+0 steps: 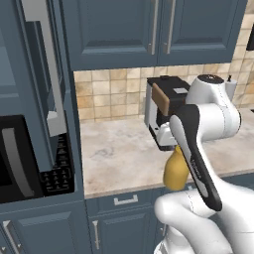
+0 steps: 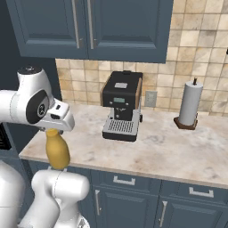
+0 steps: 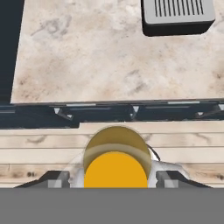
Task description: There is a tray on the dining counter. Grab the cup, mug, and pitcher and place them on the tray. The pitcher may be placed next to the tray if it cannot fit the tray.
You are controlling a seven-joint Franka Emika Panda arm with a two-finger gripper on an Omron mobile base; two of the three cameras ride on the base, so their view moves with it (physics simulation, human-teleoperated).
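Note:
My gripper (image 3: 116, 178) is shut on the amber-yellow pitcher (image 3: 116, 162), whose top sits between the two fingertips (image 3: 59, 179) in the hand view. The pitcher (image 1: 176, 171) hangs below the hand, lifted off any surface, just in front of the edge of a beige marbled wall counter (image 1: 119, 154). From the right base view the pitcher (image 2: 57, 151) dangles under the white hand (image 2: 58, 120) at the counter's left end (image 2: 40, 151). The tray, the cup, the mug and the dining counter are out of view.
A black coffee machine (image 2: 121, 104) stands at the back of the counter, also the coffee machine (image 1: 166, 116) behind my arm. A paper towel roll (image 2: 190, 104) stands to the right. A microwave (image 1: 20, 158) sits in the tall unit on the left. Wooden floor (image 3: 43, 148) lies beneath the pitcher.

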